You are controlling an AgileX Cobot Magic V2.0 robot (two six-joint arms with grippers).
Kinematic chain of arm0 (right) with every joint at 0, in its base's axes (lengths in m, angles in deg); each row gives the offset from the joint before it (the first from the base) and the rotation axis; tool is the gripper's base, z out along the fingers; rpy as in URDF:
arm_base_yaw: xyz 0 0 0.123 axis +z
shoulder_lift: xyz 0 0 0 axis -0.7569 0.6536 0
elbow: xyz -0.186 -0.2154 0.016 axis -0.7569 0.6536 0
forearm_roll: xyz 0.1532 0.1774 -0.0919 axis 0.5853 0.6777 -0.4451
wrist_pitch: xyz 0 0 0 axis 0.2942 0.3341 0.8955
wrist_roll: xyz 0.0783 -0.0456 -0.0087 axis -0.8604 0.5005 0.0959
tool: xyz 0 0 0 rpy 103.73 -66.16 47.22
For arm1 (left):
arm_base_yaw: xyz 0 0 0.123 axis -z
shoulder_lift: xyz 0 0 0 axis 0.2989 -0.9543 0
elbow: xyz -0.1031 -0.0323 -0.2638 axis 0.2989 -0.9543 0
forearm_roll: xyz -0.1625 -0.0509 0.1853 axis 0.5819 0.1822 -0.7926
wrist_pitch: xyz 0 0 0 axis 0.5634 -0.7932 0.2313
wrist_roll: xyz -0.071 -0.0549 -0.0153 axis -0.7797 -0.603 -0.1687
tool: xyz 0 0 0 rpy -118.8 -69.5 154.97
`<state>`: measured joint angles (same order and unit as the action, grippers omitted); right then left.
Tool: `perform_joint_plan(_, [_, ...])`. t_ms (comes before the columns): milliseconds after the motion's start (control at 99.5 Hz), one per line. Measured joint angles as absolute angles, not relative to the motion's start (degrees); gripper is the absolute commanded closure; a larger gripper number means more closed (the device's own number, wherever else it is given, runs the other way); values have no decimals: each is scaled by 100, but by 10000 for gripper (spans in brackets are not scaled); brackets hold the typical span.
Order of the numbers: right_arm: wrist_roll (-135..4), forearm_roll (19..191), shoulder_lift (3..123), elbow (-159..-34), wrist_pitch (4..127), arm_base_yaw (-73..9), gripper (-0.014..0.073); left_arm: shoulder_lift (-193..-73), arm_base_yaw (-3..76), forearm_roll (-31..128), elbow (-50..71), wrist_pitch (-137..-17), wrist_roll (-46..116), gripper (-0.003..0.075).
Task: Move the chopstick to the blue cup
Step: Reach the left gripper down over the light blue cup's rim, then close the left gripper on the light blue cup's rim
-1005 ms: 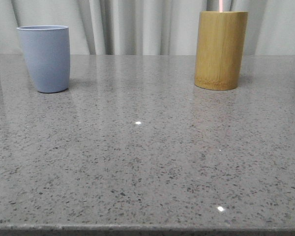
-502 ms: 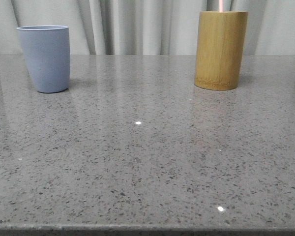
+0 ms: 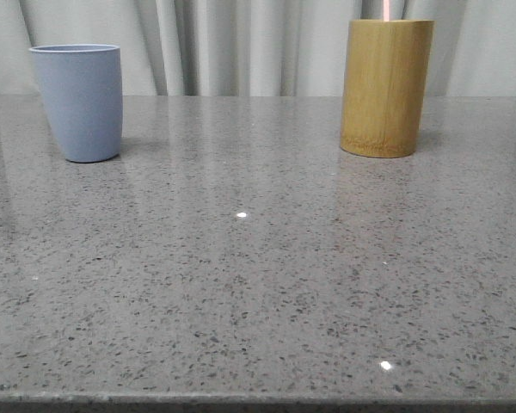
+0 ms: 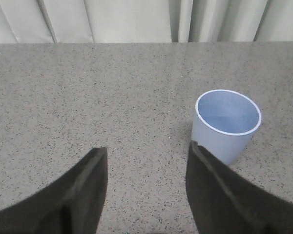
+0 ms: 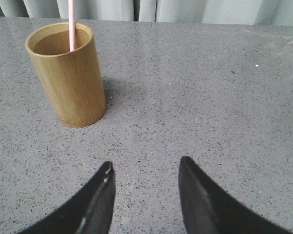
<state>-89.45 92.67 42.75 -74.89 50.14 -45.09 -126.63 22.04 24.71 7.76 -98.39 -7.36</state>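
Observation:
The blue cup [image 3: 79, 101] stands upright and empty at the table's far left; it also shows in the left wrist view [image 4: 226, 126]. A pale pink chopstick [image 3: 386, 9] stands in the tan bamboo cylinder [image 3: 386, 88] at the far right, with only its top end showing; in the right wrist view the chopstick [image 5: 72, 24] leans on the cylinder's [image 5: 68, 74] far rim. My left gripper [image 4: 147, 151] is open and empty, beside the blue cup. My right gripper [image 5: 145, 165] is open and empty, short of the cylinder. Neither gripper shows in the front view.
The speckled grey stone table [image 3: 258, 258] has its front edge along the bottom of the front view. Pale curtains [image 3: 241, 43] hang close behind the cups.

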Motion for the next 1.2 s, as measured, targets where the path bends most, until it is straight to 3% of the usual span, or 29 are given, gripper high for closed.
perform_joint_plan(623, [-8945, 9277, 4275, -7489, 4892, -4509, 258, -16641, 2853, 2535, 4623, -12234, -569, 361])
perform_joint_plan(1196, [-8945, 9277, 4275, -7489, 4892, -4509, 258, -18130, 2853, 2770, 5413, -12791, -569, 383])
